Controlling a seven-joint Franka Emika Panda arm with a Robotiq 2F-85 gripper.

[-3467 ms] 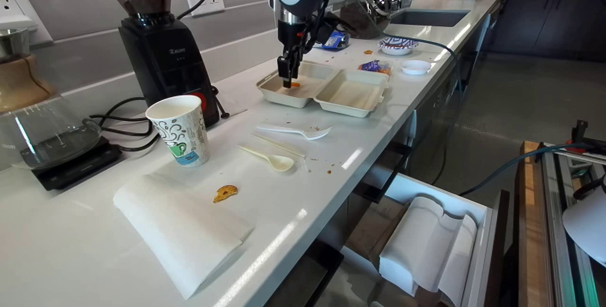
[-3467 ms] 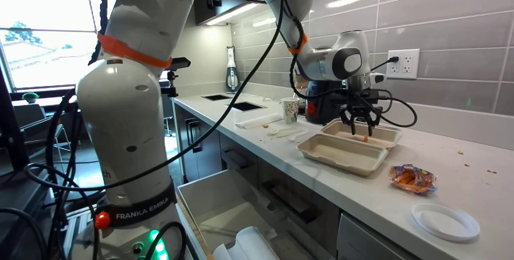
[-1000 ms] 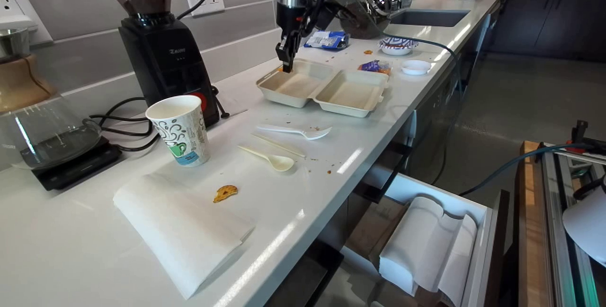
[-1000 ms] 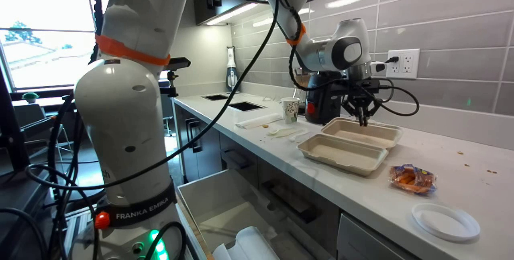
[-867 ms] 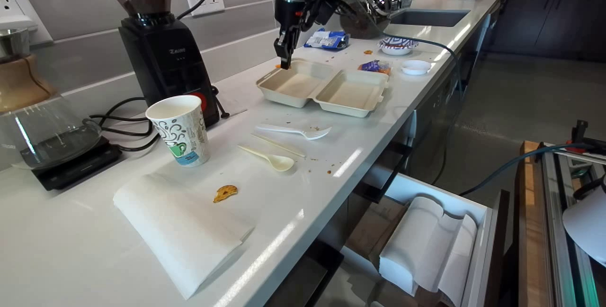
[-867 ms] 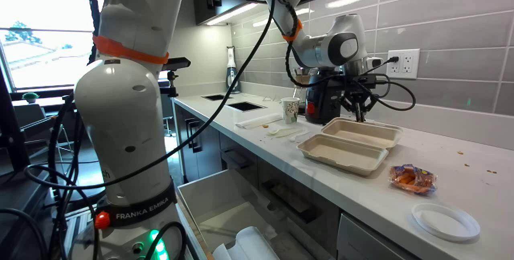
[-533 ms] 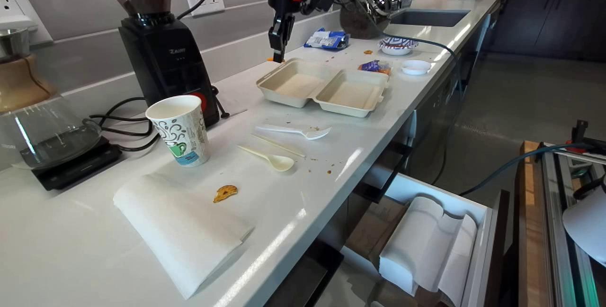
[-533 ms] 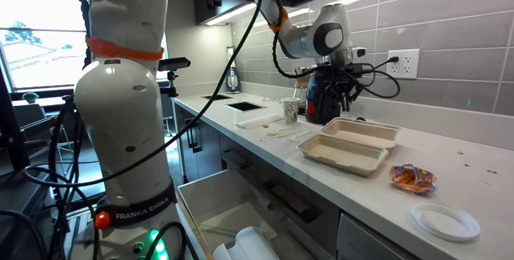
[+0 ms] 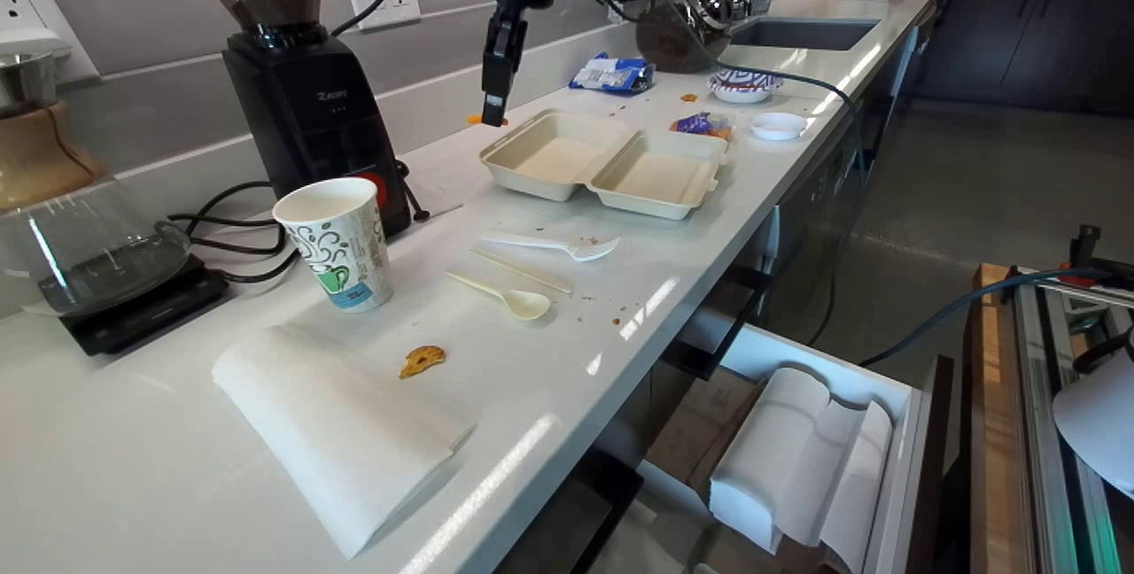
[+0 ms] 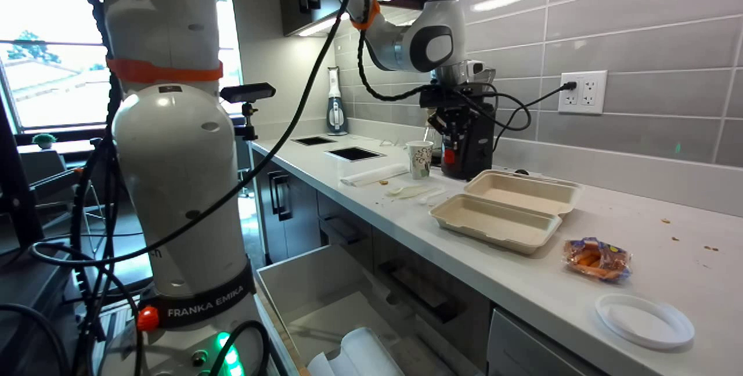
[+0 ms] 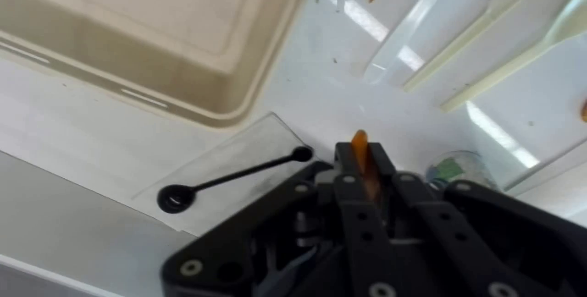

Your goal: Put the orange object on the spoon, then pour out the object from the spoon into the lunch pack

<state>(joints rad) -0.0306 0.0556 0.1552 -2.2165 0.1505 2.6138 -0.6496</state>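
My gripper is shut on the orange object, whose rounded tip pokes out between the two fingertips in the wrist view. In an exterior view the orange object shows beside my gripper, held above the counter just past the box's near-wall corner. The lunch pack, a cream clamshell, lies spread open, and both halves look bare inside. Nearer that camera rests the pale spoon, bowl toward the counter edge; in the wrist view the spoon is cut off at the right. Against the dark grinder the fingers are hard to make out.
Beside the spoon lie a knife and fork. A paper cup, black grinder and black scoop stand or lie along the wall side. A brown scrap is near folded white paper. Below, a drawer hangs open.
The gripper stood open at the orange object in the lunch pack; it has since shut on it and lifted it out. Over the last second it has moved away from the pack toward the grinder.
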